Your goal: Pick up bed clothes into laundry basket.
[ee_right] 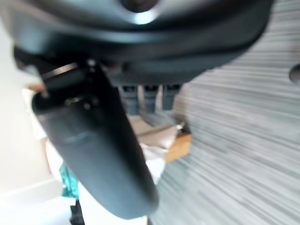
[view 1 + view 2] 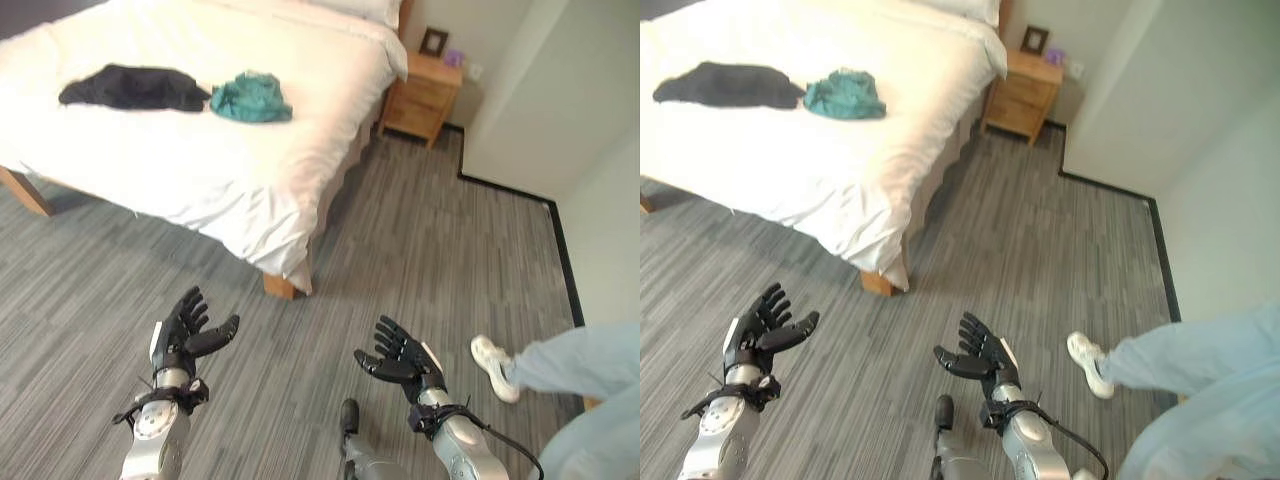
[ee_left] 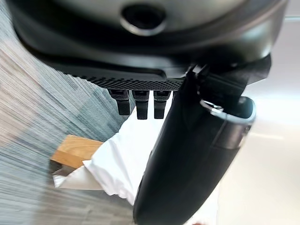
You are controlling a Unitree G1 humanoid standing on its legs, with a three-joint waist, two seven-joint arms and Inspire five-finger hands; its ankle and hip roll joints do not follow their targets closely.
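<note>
Bed clothes lie on the white bed (image 2: 200, 150), two garments in all: a black garment (image 2: 135, 88) spread flat toward the far left of the mattress, and a crumpled teal garment (image 2: 250, 98) just beside it on its right, the two close together or barely touching. The bed is covered by a white sheet that hangs over the near corner, where a wooden bed leg (image 2: 280, 286) stands on the floor; a second wooden leg shows at the left edge. The floor (image 2: 420, 260) is grey striped carpet with a black skirting strip along the pale walls. A wooden nightstand (image 2: 422, 96) stands against the wall just beside the head of the bed, carrying a small dark picture frame (image 2: 434, 41) and a small purple object too small to identify. A person's leg in pale blue trousers with a white shoe (image 2: 494, 367) stands on the carpet at the right. The left robot hand (image 2: 190, 330) hangs over the carpet, well apart from the bed, fingers spread and grasping nothing. The right robot hand (image 2: 400, 358) hangs likewise over the carpet, fingers extended, released and empty. Both garments rest untouched on the bed.
</note>
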